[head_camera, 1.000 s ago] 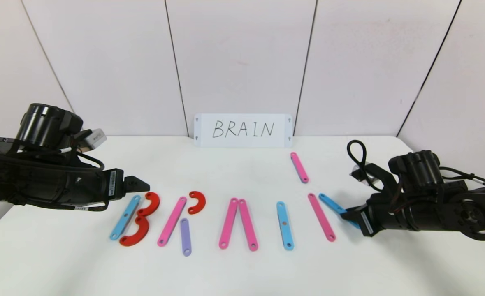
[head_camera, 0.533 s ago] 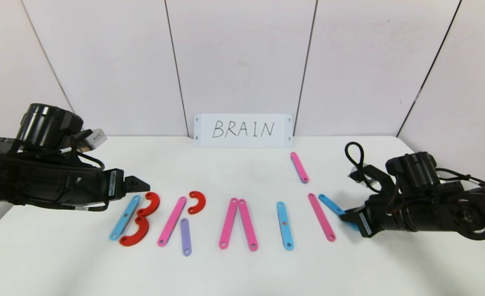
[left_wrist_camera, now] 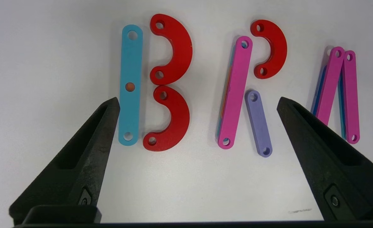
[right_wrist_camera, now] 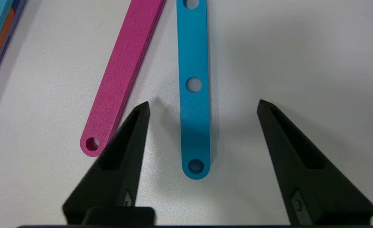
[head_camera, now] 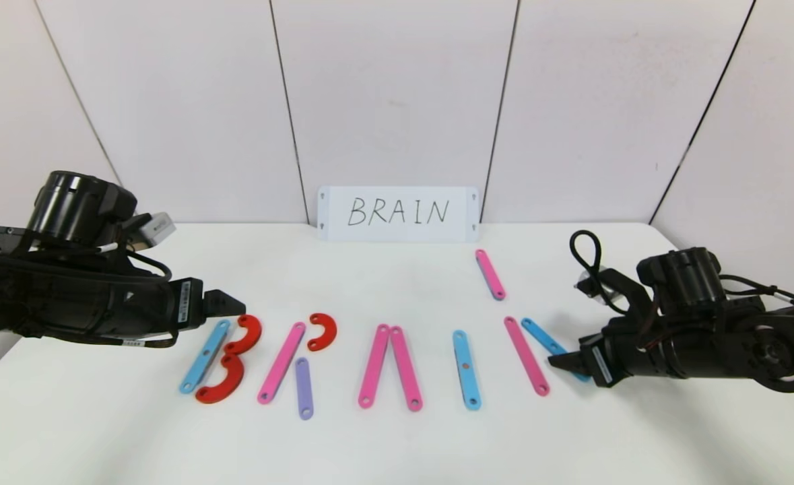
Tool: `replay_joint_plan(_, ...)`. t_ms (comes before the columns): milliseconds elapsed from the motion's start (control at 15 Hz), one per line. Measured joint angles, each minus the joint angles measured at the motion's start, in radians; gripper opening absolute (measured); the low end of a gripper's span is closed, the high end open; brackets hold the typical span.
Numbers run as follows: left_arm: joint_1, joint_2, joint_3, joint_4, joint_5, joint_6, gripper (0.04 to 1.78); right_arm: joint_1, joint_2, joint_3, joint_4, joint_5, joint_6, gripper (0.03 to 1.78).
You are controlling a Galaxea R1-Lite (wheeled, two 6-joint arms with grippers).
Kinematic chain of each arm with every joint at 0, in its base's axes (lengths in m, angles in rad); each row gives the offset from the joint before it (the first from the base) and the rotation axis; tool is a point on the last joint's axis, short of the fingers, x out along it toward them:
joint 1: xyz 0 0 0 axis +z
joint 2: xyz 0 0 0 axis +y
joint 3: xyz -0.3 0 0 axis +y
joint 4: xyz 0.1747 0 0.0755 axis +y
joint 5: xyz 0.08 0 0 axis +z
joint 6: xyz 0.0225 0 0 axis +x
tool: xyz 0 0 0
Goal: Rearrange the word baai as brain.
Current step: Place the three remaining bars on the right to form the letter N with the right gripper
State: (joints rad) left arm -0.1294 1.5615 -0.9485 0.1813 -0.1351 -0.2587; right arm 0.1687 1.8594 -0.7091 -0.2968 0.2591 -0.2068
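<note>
Jaws on the right gripper [head_camera: 553, 362] just popped apart, so the light-blue strip [head_camera: 543, 342] is dropped beside the pink strip [head_camera: 526, 356] at 3 o'clock of the surface [head_camera: 397, 444]; looks like the N is half built, with a spare pink strip [head_camera: 490, 274] lying at 1 o'clock.

Head view: left gripper [head_camera: 235, 306] hovers by the B at 9 o'clock.

Left wrist: jaws spread wide, empty, above the red arcs [left_wrist_camera: 171, 50].

Right wrist: light-blue strip [right_wrist_camera: 194, 91] lies loose between the spread jaws.

No containers anywhere.

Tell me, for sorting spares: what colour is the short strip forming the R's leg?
Purple short strip; the left wrist view shows it best.
</note>
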Motion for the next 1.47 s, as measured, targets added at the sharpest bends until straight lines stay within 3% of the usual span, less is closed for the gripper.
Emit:
replay_joint_plan(200,-0.001,-0.001,0.001,0.000,0.000,0.000,1.74,0.011,-0.029,-0.007,0.002,-0.003,0.021,1.64)
replay_joint_plan(400,-0.002,-0.001,0.001,0.000,0.000,0.000,1.74,0.058,-0.040,-0.036,0.005,-0.042,0.080,1.73)
replay_joint_plan(667,-0.002,-0.001,0.001,0.000,0.000,0.000,1.74,0.133,0.003,-0.157,0.015,-0.199,0.168,1.73)
replay_joint_plan(800,-0.003,-0.001,0.001,0.000,0.001,0.000,1.74,0.156,0.047,-0.251,0.024,-0.257,0.205,1.73)
replay_joint_plan(1200,-0.003,-0.001,0.002,0.000,0.001,0.000,1.74,0.174,0.240,-0.529,0.040,-0.276,0.225,1.73)
replay_joint_plan(1467,-0.003,-0.002,0.002,0.000,0.001,0.000,1.74,0.170,0.360,-0.644,0.041,-0.276,0.227,1.73)
